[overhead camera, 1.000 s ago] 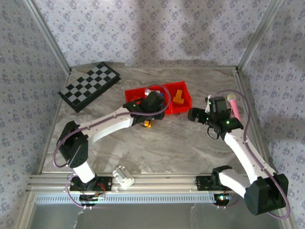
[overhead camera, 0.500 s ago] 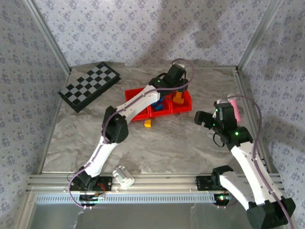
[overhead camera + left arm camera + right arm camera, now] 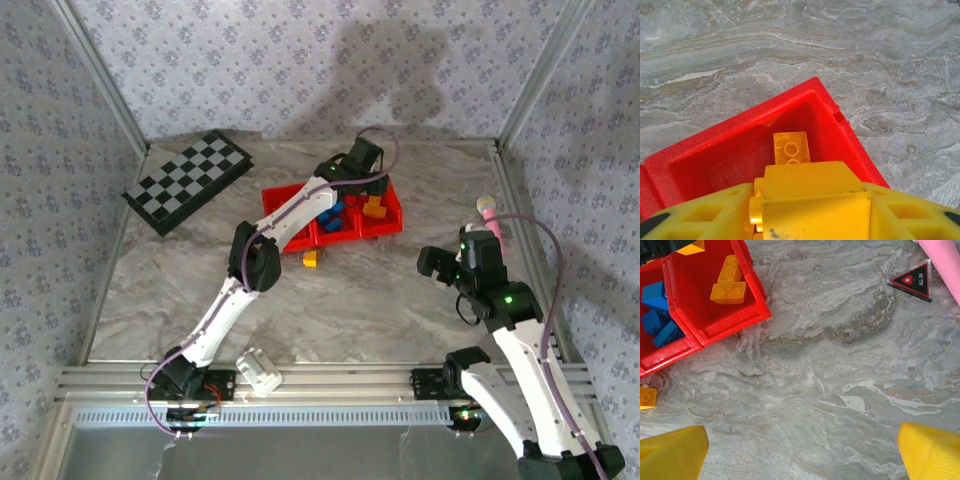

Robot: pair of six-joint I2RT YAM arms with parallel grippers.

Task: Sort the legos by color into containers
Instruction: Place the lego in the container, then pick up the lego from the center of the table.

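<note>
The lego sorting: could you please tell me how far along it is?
Done: blue bricks lie in the tray's middle compartment, orange bricks in the right one. In hand: the left end effector holds a yellowish brick over that right compartment. Left: a loose brick on the table.

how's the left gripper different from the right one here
The left gripper reaches out over the tray's end compartment; the right gripper hangs over the table, beside the tray. The left has a yellow brick between its jaws; the right's jaws stand wide open with nothing between them. Both have yellow fingers.
</note>
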